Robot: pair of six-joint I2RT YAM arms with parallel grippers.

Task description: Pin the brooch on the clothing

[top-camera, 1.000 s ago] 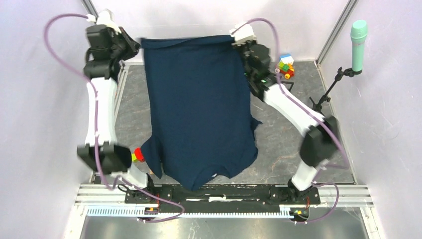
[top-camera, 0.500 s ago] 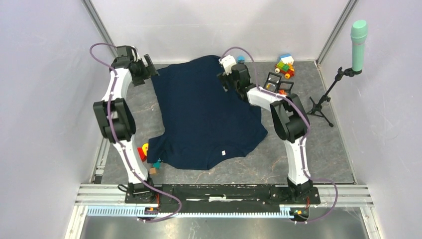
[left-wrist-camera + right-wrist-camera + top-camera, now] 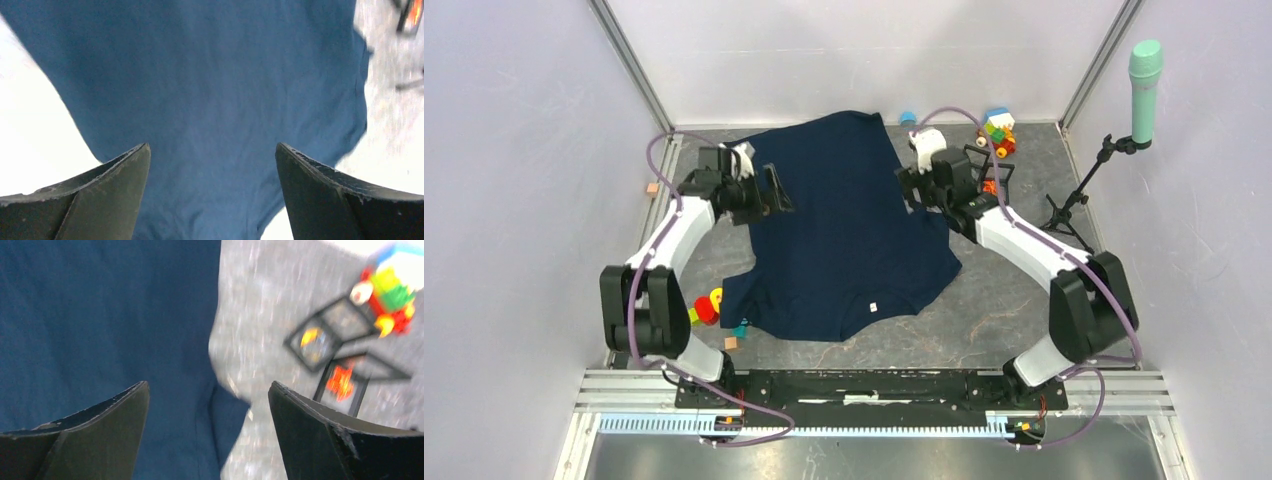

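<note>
The clothing [image 3: 844, 235], a dark navy short-sleeved shirt, lies spread flat on the grey table with its collar toward the near edge. My left gripper [image 3: 776, 192] hovers open over the shirt's far-left edge; in the left wrist view [image 3: 211, 147] only blue cloth [image 3: 210, 80] shows between the fingers. My right gripper [image 3: 911, 188] is open over the far-right edge, and in its wrist view [image 3: 208, 385] the shirt's border [image 3: 100, 315] runs below it. Neither holds anything. I cannot pick out the brooch.
Two small black frames [image 3: 320, 340] holding yellow and orange bits sit right of the shirt, beside a coloured block toy [image 3: 997, 130]. A teal microphone [image 3: 1144, 75] on a stand is at far right. Loose blocks [image 3: 706, 305] lie near the shirt's left sleeve.
Both grippers let go of the shirt's hem, which they held up at the back. The shirt dropped flat, and both arms came down and nearer with open jaws.
</note>
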